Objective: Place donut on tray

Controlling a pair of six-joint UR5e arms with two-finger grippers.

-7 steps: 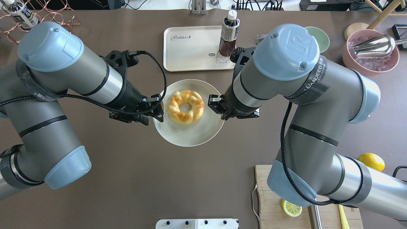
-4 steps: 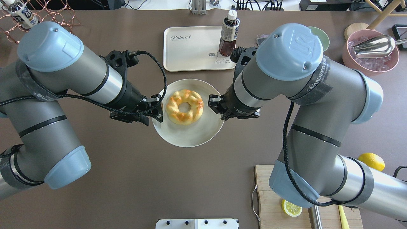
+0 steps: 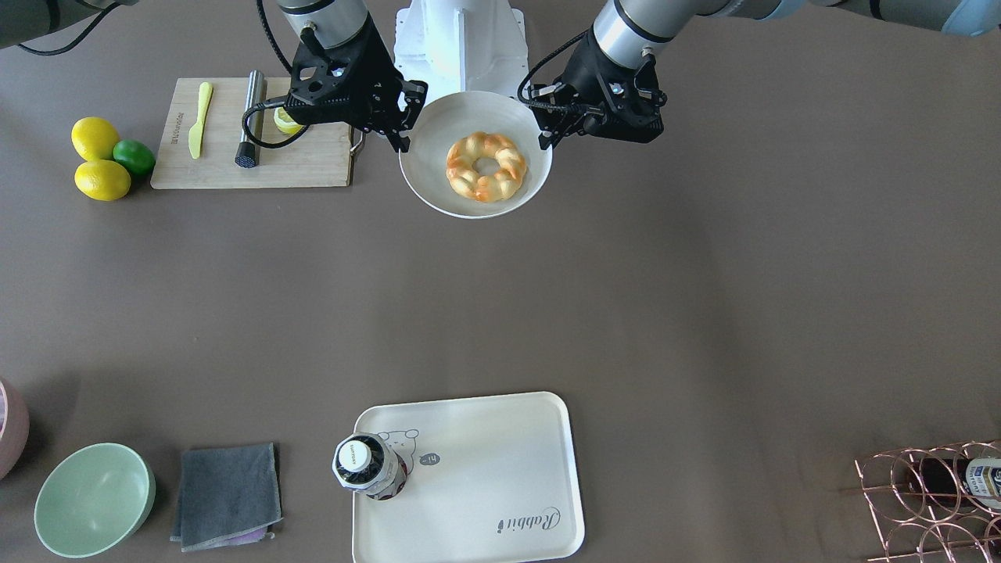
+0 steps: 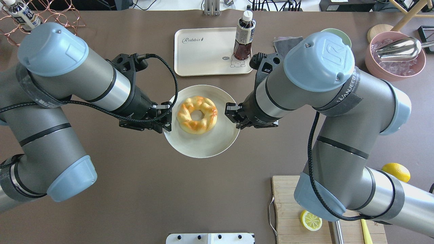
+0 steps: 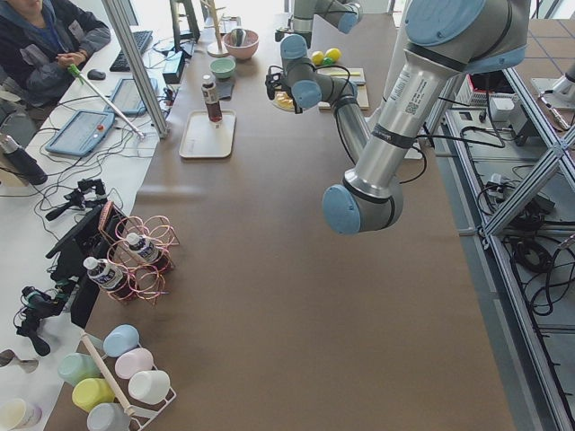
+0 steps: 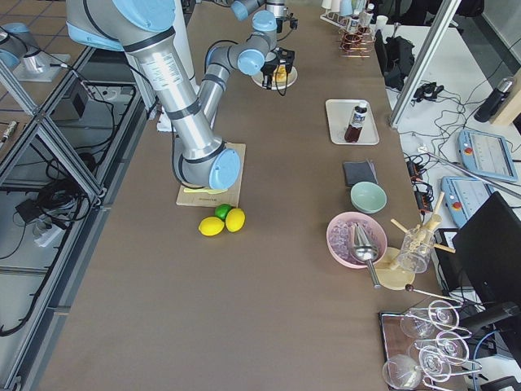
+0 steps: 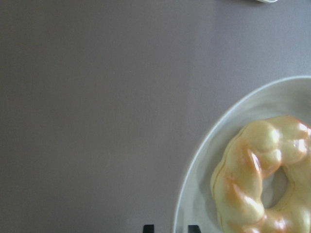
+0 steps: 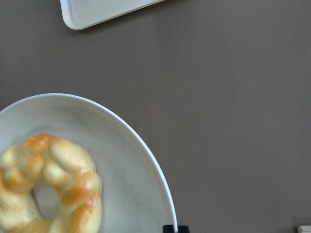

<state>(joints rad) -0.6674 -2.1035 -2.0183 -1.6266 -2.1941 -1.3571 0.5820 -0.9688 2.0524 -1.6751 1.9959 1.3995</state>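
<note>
The donut point(image 4: 197, 114) lies on the plate point(image 4: 203, 149), well apart from the tray point(image 4: 203, 51) lettered "Rabbit", where a bottle point(image 4: 243, 37) stands, its label unreadable. Left gripper point(image 4: 166, 117) straddles the rim, tips nearly shut; right gripper point(image 4: 231, 114) pinches the rim opposite.

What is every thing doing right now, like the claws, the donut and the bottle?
donut: lying flat on the plate, not on the tray.
tray: holds only the bottle, near one corner.
bottle: upright, cap on.
left claw: looks nearly shut, straddling the plate's rim.
right claw: looks shut on the plate's rim.
lemon half: cut face up on the cutting board.
</note>
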